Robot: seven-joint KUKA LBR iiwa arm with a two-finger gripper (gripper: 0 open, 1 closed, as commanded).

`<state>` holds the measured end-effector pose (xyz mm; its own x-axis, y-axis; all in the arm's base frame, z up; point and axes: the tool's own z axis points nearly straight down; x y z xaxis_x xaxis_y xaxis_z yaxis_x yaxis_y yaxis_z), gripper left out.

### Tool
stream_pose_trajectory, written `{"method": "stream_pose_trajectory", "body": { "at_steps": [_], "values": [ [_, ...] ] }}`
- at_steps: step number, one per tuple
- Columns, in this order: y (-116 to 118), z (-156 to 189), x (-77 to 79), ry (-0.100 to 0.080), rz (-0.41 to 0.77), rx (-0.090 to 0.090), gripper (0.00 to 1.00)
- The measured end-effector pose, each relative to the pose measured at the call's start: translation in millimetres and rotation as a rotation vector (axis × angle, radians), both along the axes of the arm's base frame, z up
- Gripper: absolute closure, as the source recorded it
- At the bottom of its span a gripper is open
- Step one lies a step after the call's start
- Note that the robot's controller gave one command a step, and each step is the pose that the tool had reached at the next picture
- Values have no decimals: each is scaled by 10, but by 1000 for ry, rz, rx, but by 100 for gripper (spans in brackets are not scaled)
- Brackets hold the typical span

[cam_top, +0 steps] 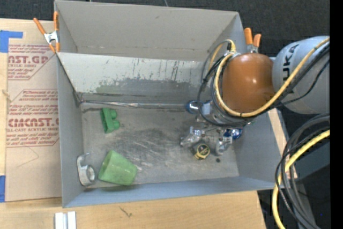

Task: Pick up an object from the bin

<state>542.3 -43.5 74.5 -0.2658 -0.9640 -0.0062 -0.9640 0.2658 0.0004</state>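
Note:
My gripper (207, 143) is low over the bin floor at the right side, under the orange wrist cover. Its fingers stand apart, so it is open. A small round black and yellow thing (201, 152) lies on the floor right at the fingertips, slightly nearer the front wall. I cannot tell whether the fingers touch it. A small blue thing (192, 106) shows just left of the wrist near the back wall.
On the left lie a green block (110, 119), a light green cup on its side (118, 169) and a silver metal ring (84, 170) in the front left corner. The arm and its cables hang over the bin's right wall.

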Motion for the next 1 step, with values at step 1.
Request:
{"method": "stream_pose_trajectory", "body": {
  "at_steps": [1],
  "values": [
    [-12,41,12,-4,-2,-1,100]
  ]
}}
